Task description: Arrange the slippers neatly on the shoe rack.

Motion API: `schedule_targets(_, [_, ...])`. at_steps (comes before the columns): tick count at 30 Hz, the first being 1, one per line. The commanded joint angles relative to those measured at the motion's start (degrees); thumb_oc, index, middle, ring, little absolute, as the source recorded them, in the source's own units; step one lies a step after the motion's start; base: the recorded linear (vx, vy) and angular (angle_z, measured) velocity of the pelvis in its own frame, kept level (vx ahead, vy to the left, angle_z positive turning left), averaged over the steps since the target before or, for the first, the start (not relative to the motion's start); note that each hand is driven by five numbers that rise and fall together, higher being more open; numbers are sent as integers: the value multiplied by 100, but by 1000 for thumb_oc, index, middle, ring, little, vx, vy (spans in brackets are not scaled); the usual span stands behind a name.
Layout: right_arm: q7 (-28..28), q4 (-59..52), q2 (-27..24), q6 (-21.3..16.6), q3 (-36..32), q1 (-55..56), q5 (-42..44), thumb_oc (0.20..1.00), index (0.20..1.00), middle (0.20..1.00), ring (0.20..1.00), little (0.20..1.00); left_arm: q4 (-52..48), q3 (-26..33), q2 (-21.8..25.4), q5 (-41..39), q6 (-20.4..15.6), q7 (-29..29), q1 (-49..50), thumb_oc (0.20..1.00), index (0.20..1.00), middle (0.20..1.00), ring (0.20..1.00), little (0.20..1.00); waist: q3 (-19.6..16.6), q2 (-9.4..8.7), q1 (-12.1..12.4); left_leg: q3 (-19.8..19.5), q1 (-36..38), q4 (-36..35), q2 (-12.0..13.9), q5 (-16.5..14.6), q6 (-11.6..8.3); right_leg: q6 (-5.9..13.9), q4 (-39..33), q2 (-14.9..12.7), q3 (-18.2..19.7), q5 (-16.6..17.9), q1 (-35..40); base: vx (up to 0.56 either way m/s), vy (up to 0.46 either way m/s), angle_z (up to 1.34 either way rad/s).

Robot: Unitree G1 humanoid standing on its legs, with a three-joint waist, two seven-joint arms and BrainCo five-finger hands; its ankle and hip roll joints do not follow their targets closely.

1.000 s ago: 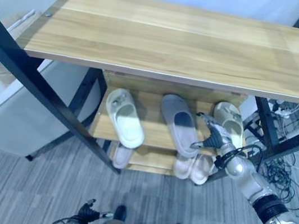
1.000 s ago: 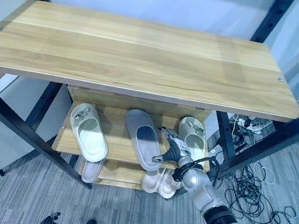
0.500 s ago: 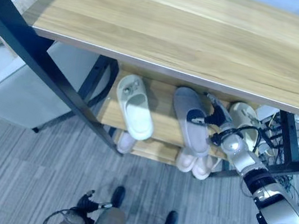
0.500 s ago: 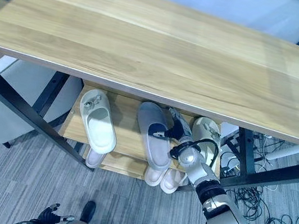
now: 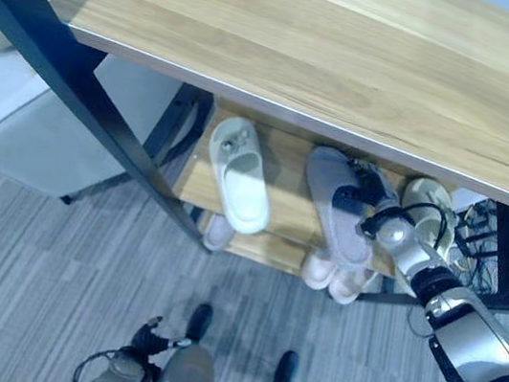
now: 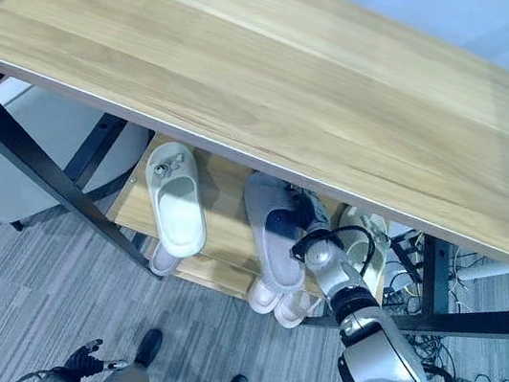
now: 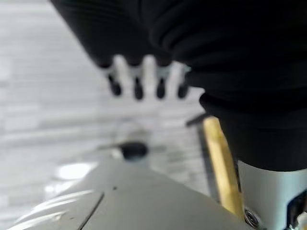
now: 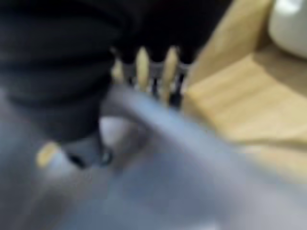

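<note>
Under wood top (image 5: pixel 352 61), rack shelf (image 5: pixel 197 177) over grey carpet (image 5: pixel 39 264).

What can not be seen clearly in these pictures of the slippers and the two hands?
- Right hand on the grey slipper: the wooden top board hides part of it, and the right wrist view is blurred, so the grip is unclear.
- Beige slipper: partly behind the right arm.
- Pink slippers on the lower shelf: mostly hidden under the middle shelf.
- Left hand: blurred fingers over the floor.
</note>
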Motion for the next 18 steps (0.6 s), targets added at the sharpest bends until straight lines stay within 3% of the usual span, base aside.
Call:
schedule_targets(1, [-87,-421,-172,-63,155,-118,-21,200,200,200,200,200,376,-246,-149,-67,11,63,-254,1000,1000,1000,1000,1000,19,-46,208,-23,-251,-16,4,233,-37,338,108,-147,239,255,-53,0,0,0])
schedule_targets(5, [-245,-1733,-380,-209,-340,403,103,200,200,200,200,200,401,-116,-223,-23,25,108,-226,1000,1000,1000,1000,1000,-5,-12,105,-5,-179,-16,0,179,-16,341,120,-167,252,227,0,0,0,0])
schedule_targets(8, [-270,-3299,-870,-408,-898,1006,-84,200,200,200,200,200,441,28,-244,182,35,77,-159,1000,1000,1000,1000,1000,-77,34,-29,66,14,-16,-10,90,9,349,141,-199,301,199,109,9,18,2])
schedule_targets(9, [-269,-3301,-870,-407,-900,1008,-84,200,200,200,200,200,441,26,-244,181,35,77,-158,1000,1000,1000,1000,1000,-76,34,-27,67,16,-16,-9,90,9,349,140,-199,302,200,110,15,27,6])
schedule_targets(13, [138,-4749,-1163,-522,-1299,1914,-201,200,200,200,200,200,427,161,-291,321,57,3,-157,1000,1000,1000,1000,1000,-279,54,-236,203,289,-16,-13,-30,41,363,118,-225,393,193,279,0,13,2])
schedule_targets(18, [718,-5244,-1021,-502,-1304,2808,140,200,200,200,200,200,381,190,-337,322,99,-144,-132,1000,1000,1000,1000,1000,-470,113,-437,383,571,-16,-22,-121,86,371,102,-245,547,192,419,-14,15,-19])
